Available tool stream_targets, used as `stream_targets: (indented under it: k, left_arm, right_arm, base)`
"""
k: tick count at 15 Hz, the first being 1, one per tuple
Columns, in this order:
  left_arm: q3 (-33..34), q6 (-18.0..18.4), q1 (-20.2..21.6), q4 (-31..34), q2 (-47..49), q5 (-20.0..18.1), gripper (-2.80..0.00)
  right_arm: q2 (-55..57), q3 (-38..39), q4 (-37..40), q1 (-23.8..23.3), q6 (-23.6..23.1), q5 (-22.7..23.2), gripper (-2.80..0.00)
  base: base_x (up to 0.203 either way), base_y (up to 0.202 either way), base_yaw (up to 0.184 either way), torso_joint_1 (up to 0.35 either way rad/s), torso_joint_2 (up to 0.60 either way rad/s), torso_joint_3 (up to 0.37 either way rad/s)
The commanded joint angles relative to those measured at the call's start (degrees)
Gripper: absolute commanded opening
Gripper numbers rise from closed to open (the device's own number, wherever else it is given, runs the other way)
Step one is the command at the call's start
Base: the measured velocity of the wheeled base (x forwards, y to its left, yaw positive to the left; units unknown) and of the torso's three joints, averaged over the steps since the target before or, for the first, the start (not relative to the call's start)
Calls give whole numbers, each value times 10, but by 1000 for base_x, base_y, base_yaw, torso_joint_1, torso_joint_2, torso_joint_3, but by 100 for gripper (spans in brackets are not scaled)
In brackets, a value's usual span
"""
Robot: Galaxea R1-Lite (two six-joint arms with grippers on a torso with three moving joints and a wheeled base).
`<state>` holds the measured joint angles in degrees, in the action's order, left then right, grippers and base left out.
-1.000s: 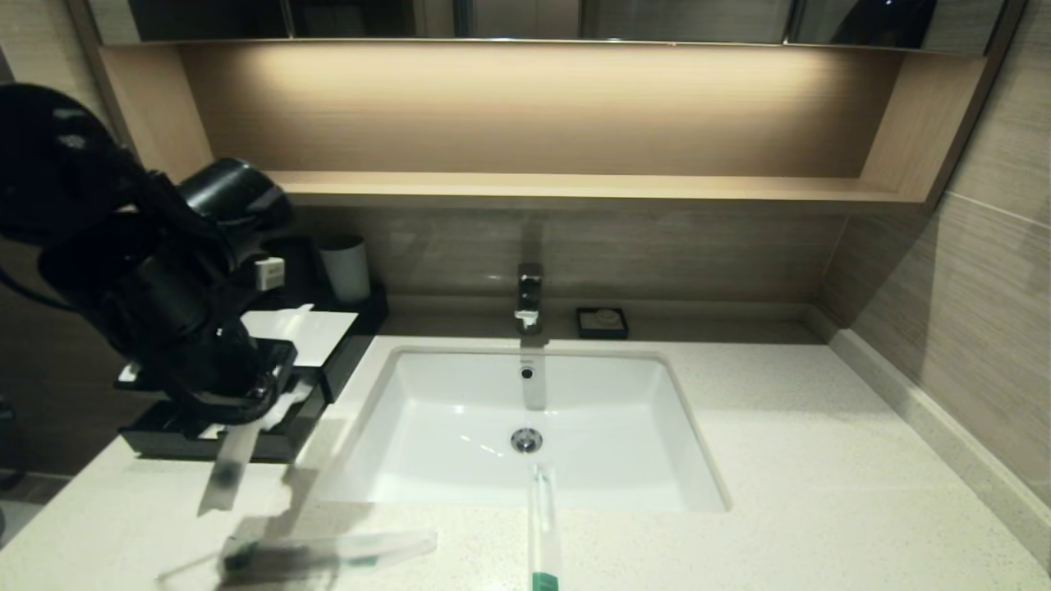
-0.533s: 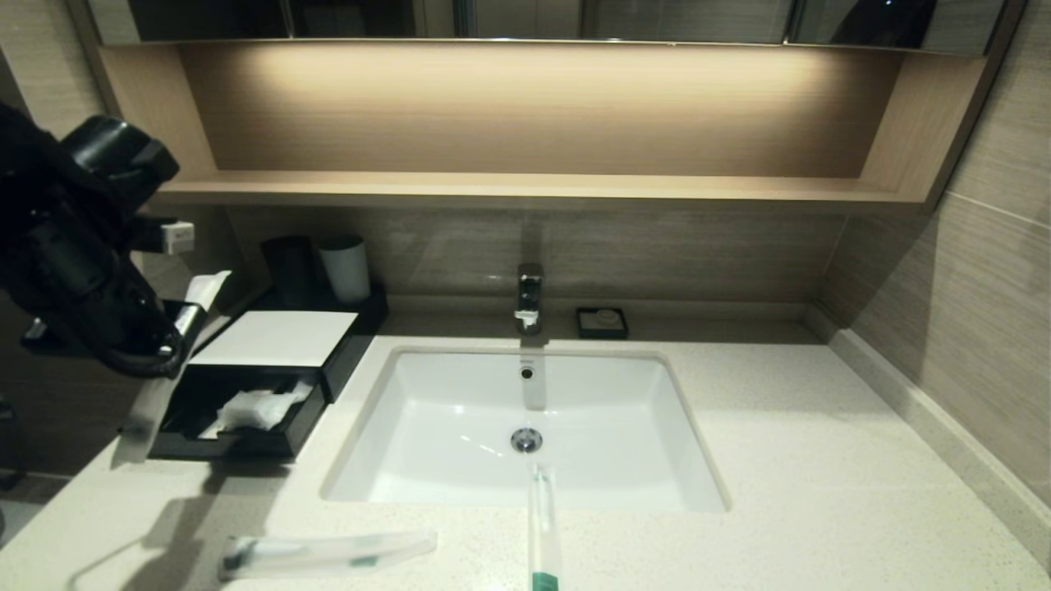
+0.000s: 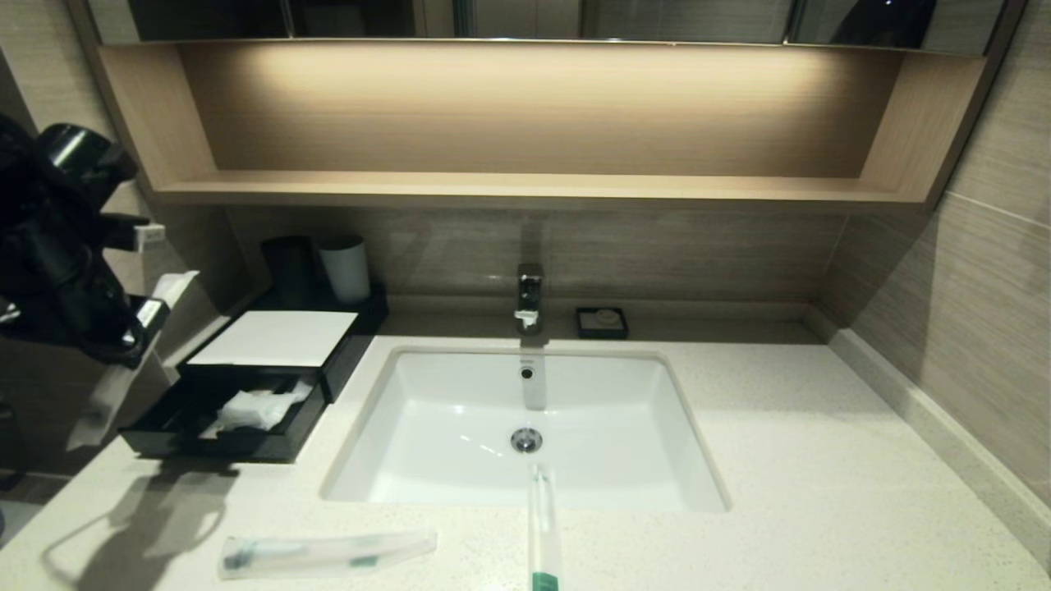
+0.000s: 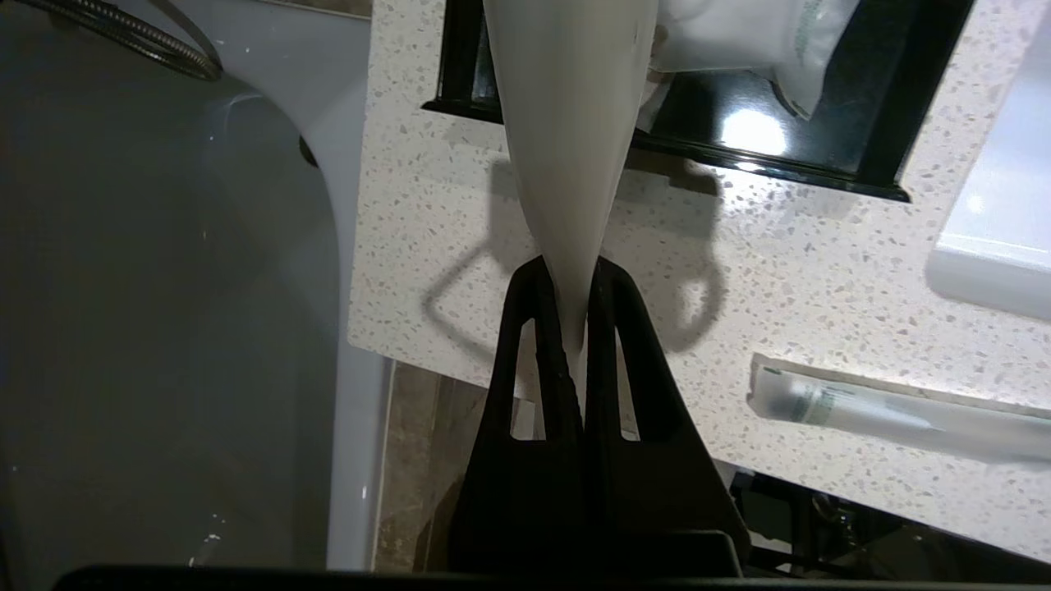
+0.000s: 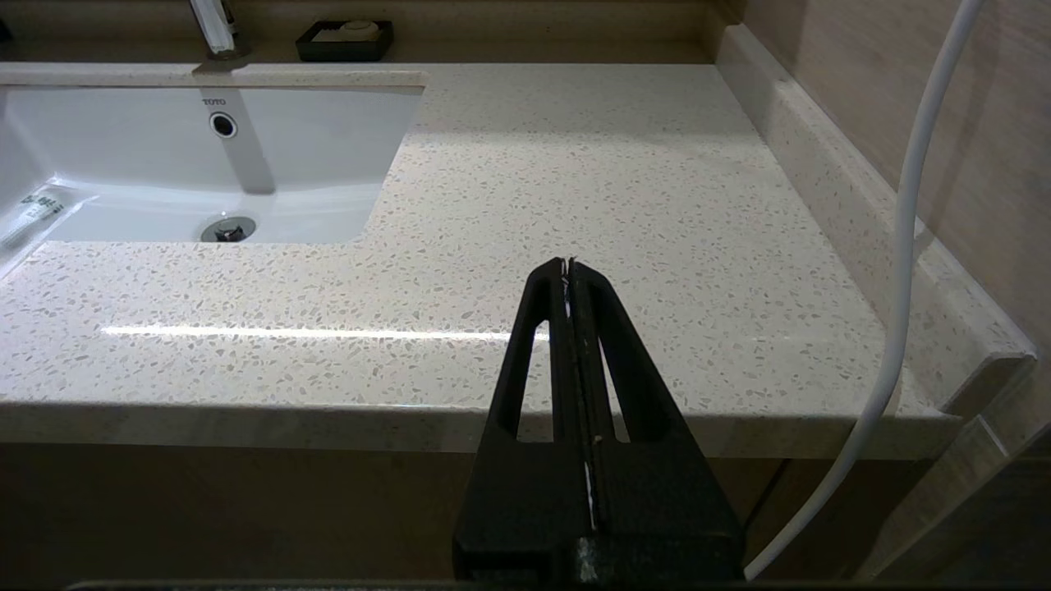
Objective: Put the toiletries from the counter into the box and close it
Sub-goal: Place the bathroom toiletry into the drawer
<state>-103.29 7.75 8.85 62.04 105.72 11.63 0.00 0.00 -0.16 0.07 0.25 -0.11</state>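
While the left end effector (image 4: pixel 566 283) grips a sleeve (image 4: pixel 566 123) beside the open drawer (image 3: pixel 176 427), the carry step runs; next it must swing over and release.

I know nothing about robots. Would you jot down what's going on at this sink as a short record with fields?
Left tool: shut on a clear sleeve, held up at the counter's left end, beside the box
Right tool: shut, empty, parked off the counter's front edge
Box: drawer pulled open, white sachet inside
Counter: one sleeve lies near the front edge
Sink: another sleeve lies across its front rim
Left to do: three sleeves in, drawer shut
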Motion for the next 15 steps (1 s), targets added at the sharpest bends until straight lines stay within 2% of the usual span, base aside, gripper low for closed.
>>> stream_targets:
  k: [1, 5, 7, 15]
  left_arm:
    - [-18, 23, 17, 4, 39, 1, -280]
    - [-73, 61, 31, 19, 91, 1, -280]
    - [-74, 80, 34, 24, 106, -1, -280]
    - [-73, 84, 23, 93, 127, -15, -280]
  right_arm:
    - [0, 1, 0, 0, 0, 0, -280]
    - [0, 1, 0, 0, 0, 0, -280]
    - [0, 1, 0, 0, 0, 0, -280]
    - [0, 1, 0, 0, 0, 0, -280]
  base:
    - [0, 0, 0, 0, 0, 0]
    - [0, 0, 0, 0, 0, 0]
    - [0, 0, 0, 0, 0, 0]
    - [0, 0, 0, 0, 0, 0]
